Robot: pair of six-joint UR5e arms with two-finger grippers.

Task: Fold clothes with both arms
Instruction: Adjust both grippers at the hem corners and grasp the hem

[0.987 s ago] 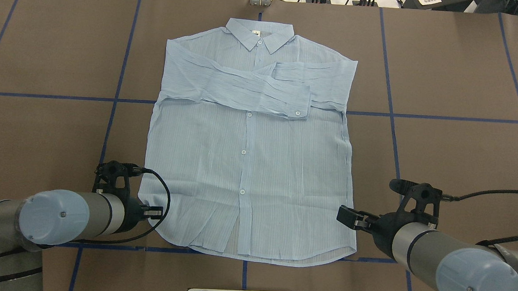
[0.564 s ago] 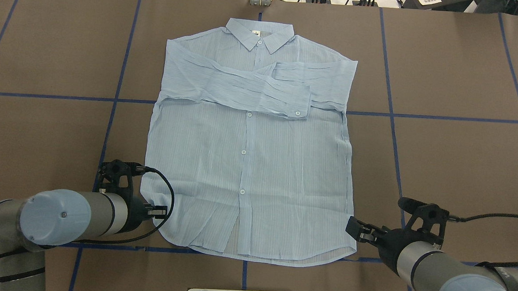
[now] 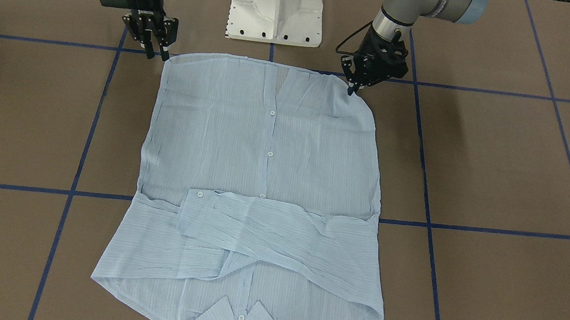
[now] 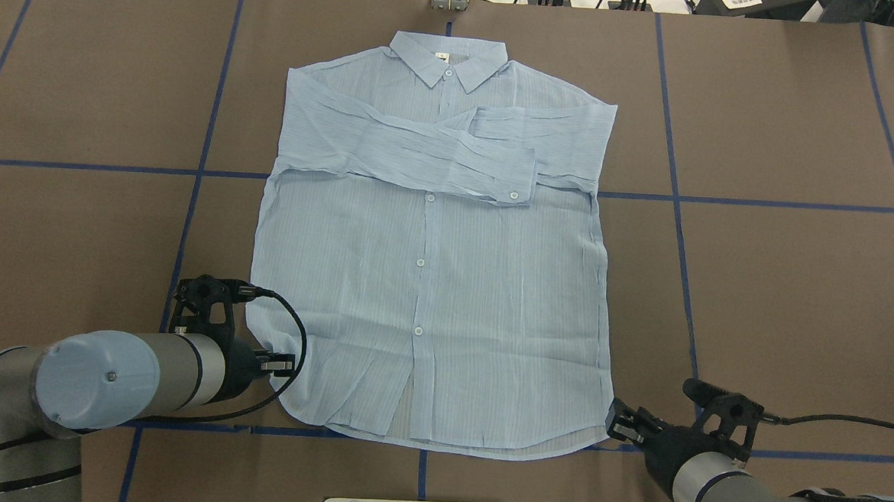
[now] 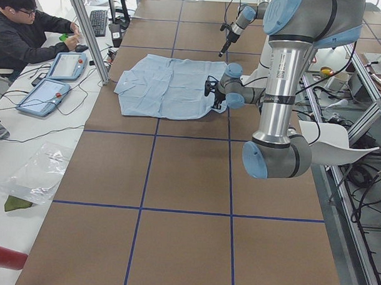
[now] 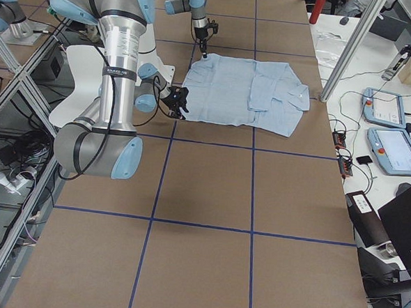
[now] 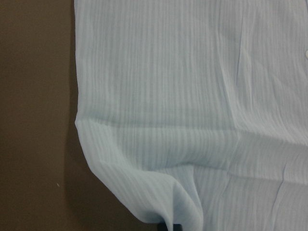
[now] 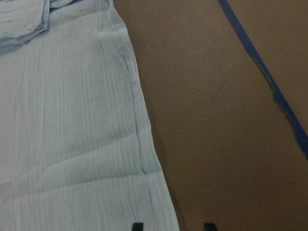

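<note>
Two sleeves [image 4: 452, 156] already lie crossed over the chest of the thin, light blue striped button-up shirt [image 4: 430, 281], spread flat on the brown table [image 4: 760, 260] ahead of both grippers. Your black left gripper [image 4: 286, 365] looks pinched on the hem corner beneath it. The black right gripper [image 4: 615, 428] stands spread astride its corner, gripping nothing yet. Folding the body remains.

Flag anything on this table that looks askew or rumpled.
The shirt lies mostly flat, but its hem corner at the left end effector is rucked up into a raised fold, and the front gapes slightly near the hem.
</note>
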